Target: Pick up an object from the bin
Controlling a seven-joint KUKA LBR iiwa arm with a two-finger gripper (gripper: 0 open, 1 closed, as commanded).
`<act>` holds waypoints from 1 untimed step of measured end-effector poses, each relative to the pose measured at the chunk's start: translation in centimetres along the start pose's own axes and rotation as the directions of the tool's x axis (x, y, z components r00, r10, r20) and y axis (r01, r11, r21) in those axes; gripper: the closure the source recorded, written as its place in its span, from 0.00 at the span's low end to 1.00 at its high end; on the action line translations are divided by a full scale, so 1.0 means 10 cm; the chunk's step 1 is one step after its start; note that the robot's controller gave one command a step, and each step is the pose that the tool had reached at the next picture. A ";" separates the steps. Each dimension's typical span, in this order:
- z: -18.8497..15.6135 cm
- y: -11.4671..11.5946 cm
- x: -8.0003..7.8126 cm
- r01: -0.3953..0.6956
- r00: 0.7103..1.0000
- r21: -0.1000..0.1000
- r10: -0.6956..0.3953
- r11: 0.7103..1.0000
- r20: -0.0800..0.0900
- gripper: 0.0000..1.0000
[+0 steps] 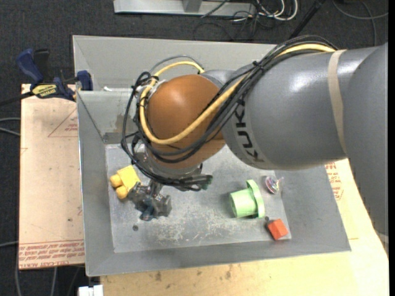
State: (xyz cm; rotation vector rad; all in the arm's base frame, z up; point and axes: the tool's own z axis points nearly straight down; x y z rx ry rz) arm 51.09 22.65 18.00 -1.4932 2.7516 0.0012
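My gripper [151, 203] reaches down to the bin floor in the left part of the bin, below the arm's orange cover. Just to its left, touching or nearly touching it, lies a yellow blocky toy piece [125, 181]. A small dark bluish bit [147, 214] shows at the gripper's lower end; I cannot tell whether it is a loose thing or part of the gripper.
A light green spool [245, 202] lies on its side right of centre. A small orange-red block [278, 229] sits near the front right corner. A small clear and purple item [271, 185] lies behind the spool. The arm covers the bin's back half.
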 end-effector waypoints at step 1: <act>-1.10 0.15 0.07 -0.019 1.000 0.001 0.019 1.000 0.001 1.00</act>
